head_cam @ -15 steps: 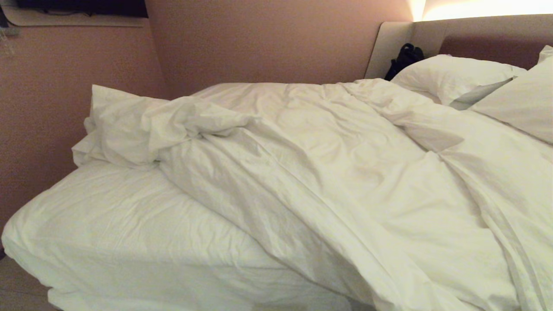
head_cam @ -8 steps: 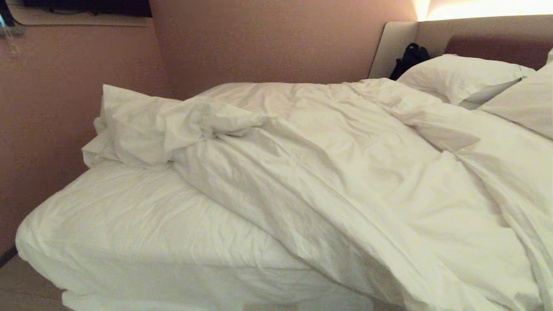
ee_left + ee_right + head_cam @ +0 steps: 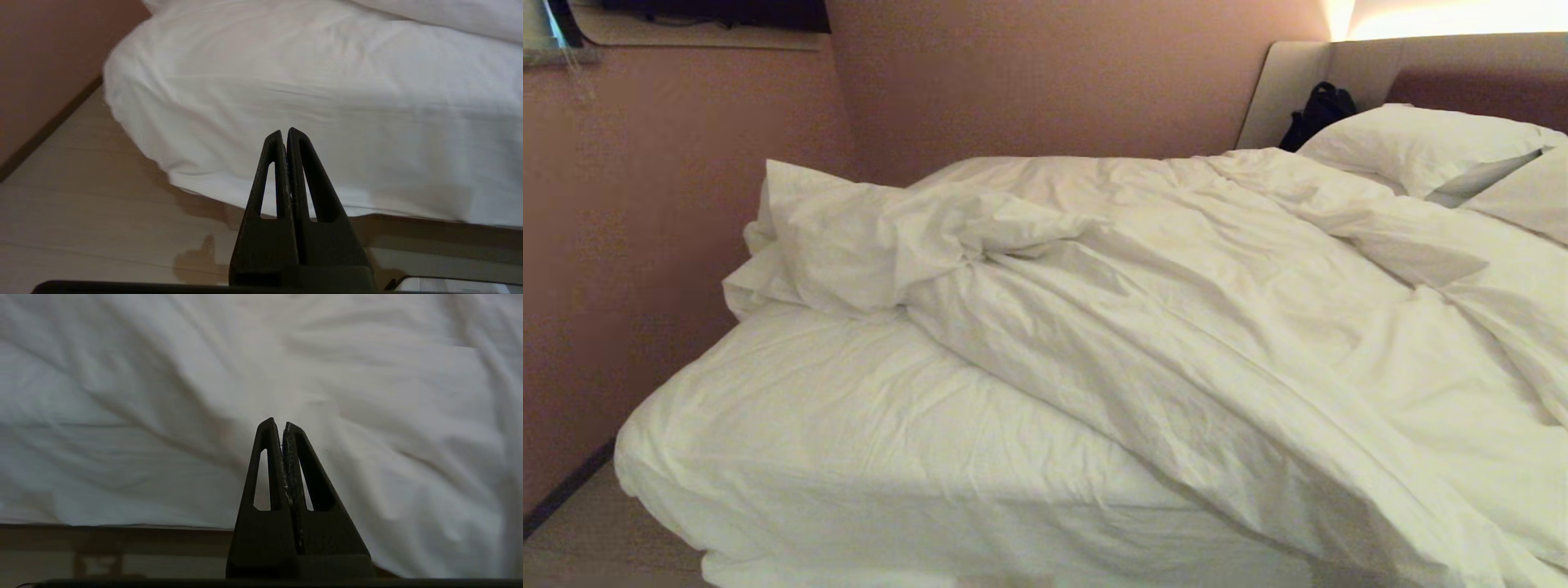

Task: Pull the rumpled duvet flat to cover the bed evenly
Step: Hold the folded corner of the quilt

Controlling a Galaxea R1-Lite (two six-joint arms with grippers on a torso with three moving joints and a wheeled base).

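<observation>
Pink-walled bedroom, bed (image 3: 866, 457) sitting half uncovered, duvet (image 3: 1192, 327) lying bunched toward the right and far side.
Approach step, nothing gripped: left claw (image 3: 284, 136) and right claw (image 3: 278, 426) are hanging low by the mattress edge, both pressed together, empty. Next: opening one, pinching the bunched corner (image 3: 833, 237), dragging left.

1 bed (image 3: 866, 457), 1 duvet (image 3: 1192, 327), 2 pillows (image 3: 1413, 147), 1 black bag (image 3: 1319, 110)
</observation>
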